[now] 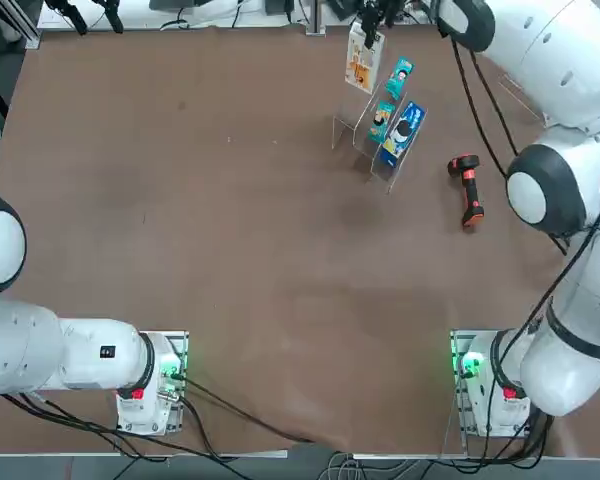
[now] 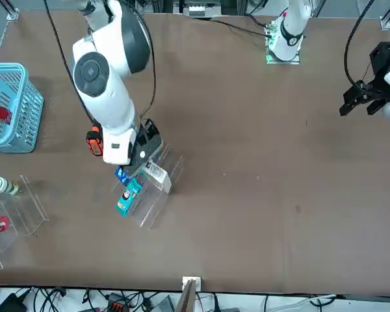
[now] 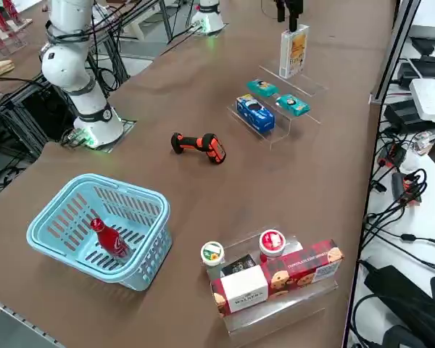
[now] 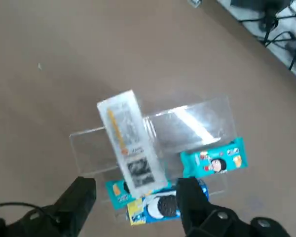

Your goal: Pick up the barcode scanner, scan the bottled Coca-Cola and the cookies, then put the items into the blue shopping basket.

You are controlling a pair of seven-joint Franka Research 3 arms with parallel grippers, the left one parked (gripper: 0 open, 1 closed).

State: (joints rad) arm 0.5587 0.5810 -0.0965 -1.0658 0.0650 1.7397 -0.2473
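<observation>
The cookies (image 1: pixel 361 60) are a white box with an orange picture, standing upright at the back of a clear acrylic stand (image 1: pixel 365 140). My right gripper (image 1: pixel 372 22) hangs open just over the box's top end. In the wrist view the box (image 4: pixel 132 148) sits in the gap between my fingers (image 4: pixel 81 197); I cannot tell whether they touch it. The barcode scanner (image 1: pixel 467 190) lies on the table right of the stand, apart from the gripper. The bottled Coca-Cola (image 3: pixel 110 238) lies inside the blue shopping basket (image 3: pixel 141 210).
Two teal packs (image 1: pixel 398 75) and a blue pack (image 1: pixel 402 132) rest on the same stand. In the right side view, a second clear stand (image 3: pixel 275 304) holds a red and white box and two round-lidded containers. Cables run along the table's edges.
</observation>
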